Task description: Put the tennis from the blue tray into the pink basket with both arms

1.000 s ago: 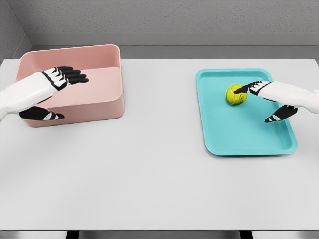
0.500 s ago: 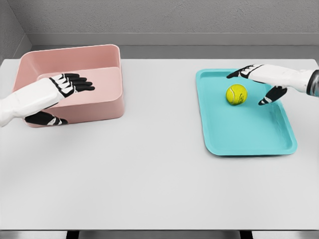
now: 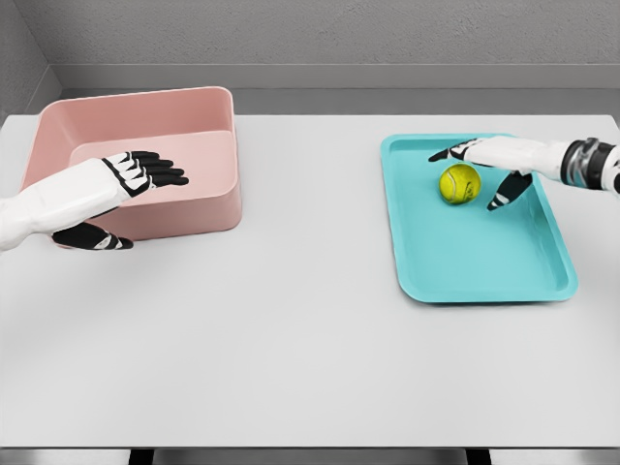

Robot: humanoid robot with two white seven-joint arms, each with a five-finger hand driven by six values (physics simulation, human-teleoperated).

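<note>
tennis ball (image 3: 459,183) with dark print on blue tray (image 3: 484,262), right hand (image 3: 494,160) spread above, left hand (image 3: 121,179) flat

My head camera was my only view: it looked down and forward across the white table (image 3: 310,339) from moderately near, my arms entering from the sides, the grey wall (image 3: 320,34) closing off the top.

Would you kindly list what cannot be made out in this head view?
- Whether the right hand touches the tennis ball: one view gives no depth.
- Part of the pink basket floor: the left hand covers it.
- Both arms beyond the wrists: cut off by the picture's edges.
</note>
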